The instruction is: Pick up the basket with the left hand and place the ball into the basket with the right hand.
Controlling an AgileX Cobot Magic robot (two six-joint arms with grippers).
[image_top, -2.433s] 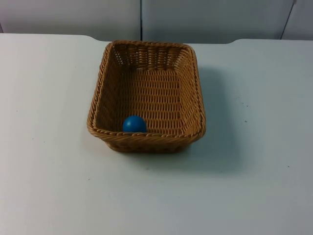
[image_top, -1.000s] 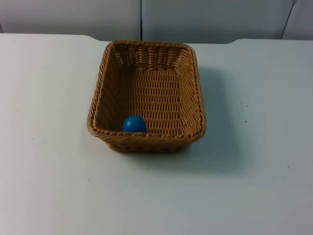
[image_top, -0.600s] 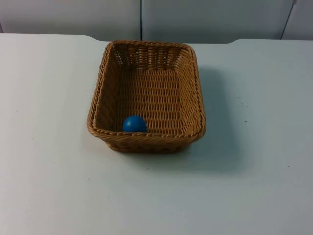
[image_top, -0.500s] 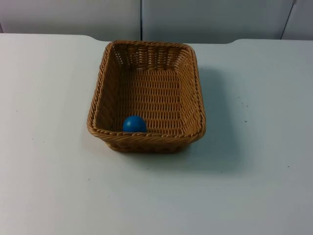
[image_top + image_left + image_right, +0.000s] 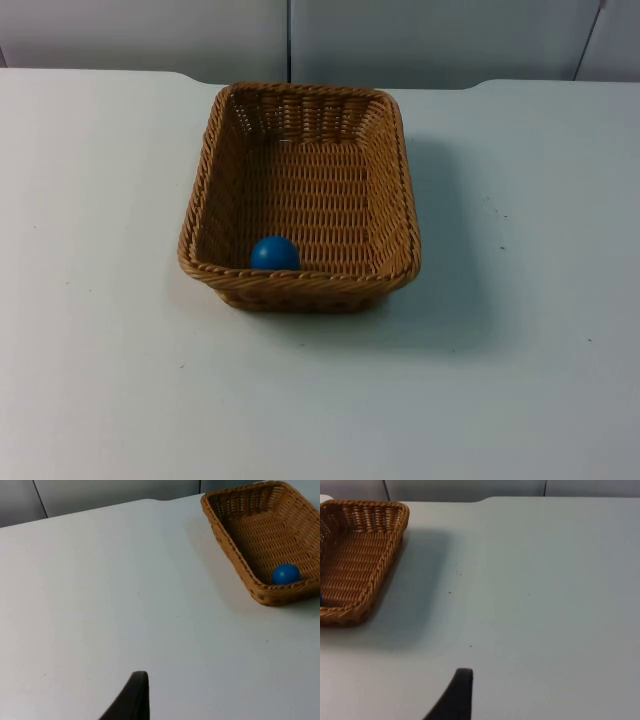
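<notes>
A brown wicker basket (image 5: 200, 190) stands flat on the white table, a little back from the middle. A blue ball (image 5: 274, 253) lies inside it against the near wall, toward the near-left corner. My left gripper (image 5: 135, 696) waits above bare table well to the left of the basket (image 5: 227, 545), with the ball (image 5: 286, 573) seen over the rim. My right gripper (image 5: 458, 693) also waits, above bare table well to the right of the basket (image 5: 385, 565). Neither gripper touches the basket or the ball.
The grey partition wall (image 5: 420, 40) closes off the table's far edge just behind the basket. Wide white table (image 5: 320, 400) lies open in front of the basket and on both sides of it.
</notes>
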